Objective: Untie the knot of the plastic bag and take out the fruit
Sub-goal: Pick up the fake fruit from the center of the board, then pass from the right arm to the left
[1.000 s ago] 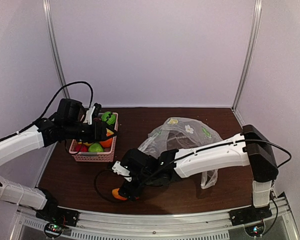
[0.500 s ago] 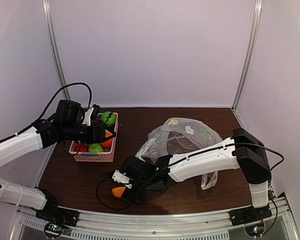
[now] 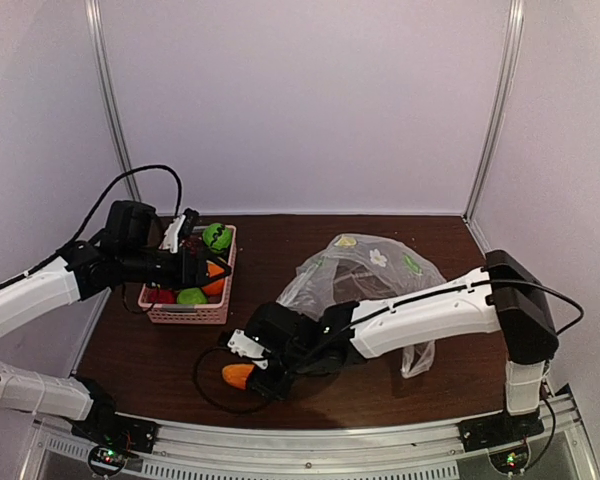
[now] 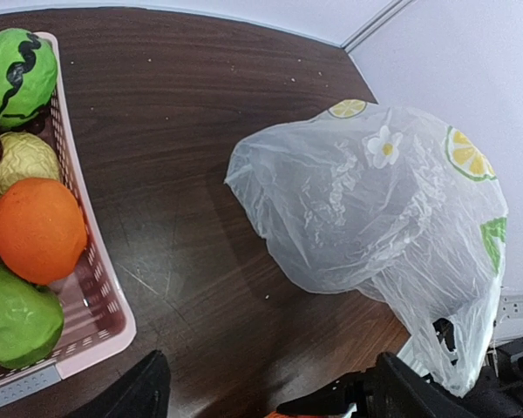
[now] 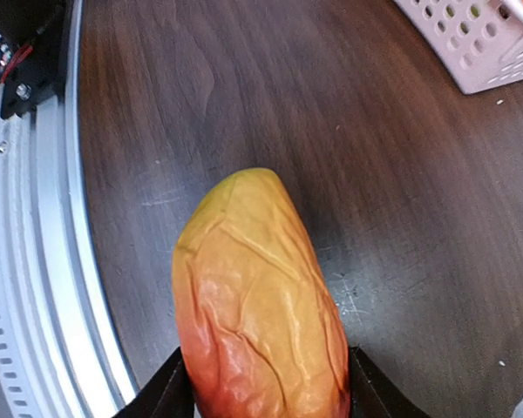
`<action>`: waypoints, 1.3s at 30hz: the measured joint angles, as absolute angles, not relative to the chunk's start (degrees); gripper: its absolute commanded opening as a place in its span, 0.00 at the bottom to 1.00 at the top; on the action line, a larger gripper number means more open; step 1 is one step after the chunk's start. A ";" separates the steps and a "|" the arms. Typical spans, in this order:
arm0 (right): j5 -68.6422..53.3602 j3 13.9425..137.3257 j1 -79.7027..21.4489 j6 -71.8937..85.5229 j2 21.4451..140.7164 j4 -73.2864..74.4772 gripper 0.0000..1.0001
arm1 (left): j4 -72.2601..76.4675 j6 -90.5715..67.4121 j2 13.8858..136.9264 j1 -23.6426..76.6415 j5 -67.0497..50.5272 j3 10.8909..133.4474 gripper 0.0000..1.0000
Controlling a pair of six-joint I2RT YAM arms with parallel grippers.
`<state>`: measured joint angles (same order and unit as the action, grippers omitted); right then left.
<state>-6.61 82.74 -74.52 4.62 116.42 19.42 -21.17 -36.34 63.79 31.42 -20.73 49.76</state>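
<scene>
A long yellow-orange fruit [image 5: 261,305] lies between the fingers of my right gripper [image 5: 266,387], which press on both of its sides. Seen from above, that fruit [image 3: 237,376] is near the table's front edge, left of the plastic bag [image 3: 365,265]. The clear bag [image 4: 375,209] sits slack and crumpled, with lemon and flower prints; I cannot make out its knot. My left gripper [image 3: 202,250] hovers open by the pink basket [image 3: 190,314], nothing between its fingers [image 4: 148,387].
The pink basket [image 4: 100,305] at the left holds a green ball with dark patches [image 4: 17,74], a pale yellow fruit [image 4: 22,161], an orange [image 4: 37,228] and a green fruit [image 4: 13,318]. A metal rail [image 5: 44,261] runs along the table's front edge.
My right gripper's fingers have closed in on the long fruit, which has shifted slightly away from the front edge. The left arm has drawn back a little to the left.
</scene>
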 measured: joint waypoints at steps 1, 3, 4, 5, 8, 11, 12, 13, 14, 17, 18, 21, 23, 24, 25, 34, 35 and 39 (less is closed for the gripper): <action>-6.55 81.93 -74.48 4.89 114.61 19.33 0.50 | -21.17 -36.27 63.26 31.42 -21.45 49.76 0.82; -6.04 80.60 -74.30 5.37 110.69 18.96 0.51 | -21.10 -36.27 62.43 31.44 -23.33 49.76 0.82; -5.50 79.85 -74.19 5.72 108.25 18.48 0.51 | -21.02 -36.29 62.13 31.44 -24.67 49.76 0.82; -4.73 79.18 -74.04 6.00 105.80 18.00 0.51 | -20.80 -36.38 62.00 31.44 -26.17 49.74 0.82; -1.17 77.82 -73.49 6.50 99.48 16.12 0.51 | -19.35 -37.15 62.13 31.97 -30.44 49.08 0.84; 2.76 76.82 -73.21 6.59 95.77 14.35 0.52 | -19.09 -37.91 62.67 33.63 -33.10 48.93 0.89; 4.10 76.40 -73.14 6.48 94.91 13.72 0.51 | -18.65 -38.41 62.92 34.57 -33.93 48.93 0.89; 5.30 76.01 -73.08 6.39 94.32 13.26 0.51 | -17.80 -39.00 63.22 35.55 -34.85 48.90 0.90; 6.42 75.66 -72.95 6.20 93.97 12.86 0.51 | -16.64 -39.66 63.55 36.62 -35.66 48.88 0.91; 8.67 75.05 -72.86 5.82 93.91 12.25 0.51 | -12.95 -41.69 64.58 39.55 -37.34 48.88 0.92; 9.34 74.89 -72.86 5.76 93.91 12.16 0.51 | -11.68 -42.26 64.95 40.34 -37.80 48.88 0.92; 10.92 74.22 -72.86 5.74 93.73 11.20 0.52 | -8.71 -44.01 66.02 41.74 -38.85 48.88 0.92; 12.10 73.06 -72.86 5.72 93.03 10.17 0.52 | -7.51 -45.01 66.87 41.78 -38.98 48.88 0.92; 12.67 72.36 -72.86 5.72 92.47 9.58 0.52 | -6.92 -45.52 67.46 41.78 -39.03 48.88 0.91; 13.02 71.88 -72.86 5.72 92.03 9.08 0.52 | -6.46 -46.02 68.01 41.78 -39.07 48.86 0.89; 15.31 70.15 -72.86 4.99 89.23 5.41 0.53 | -0.71 -50.81 69.65 41.85 -39.48 48.75 0.74; 15.40 70.06 -72.86 4.86 89.23 5.26 0.53 | -0.23 -51.05 69.65 41.85 -39.51 48.75 0.74; 15.51 69.78 -72.86 4.67 89.23 5.06 0.53 | 2.02 -52.36 69.82 41.93 -39.70 48.75 0.72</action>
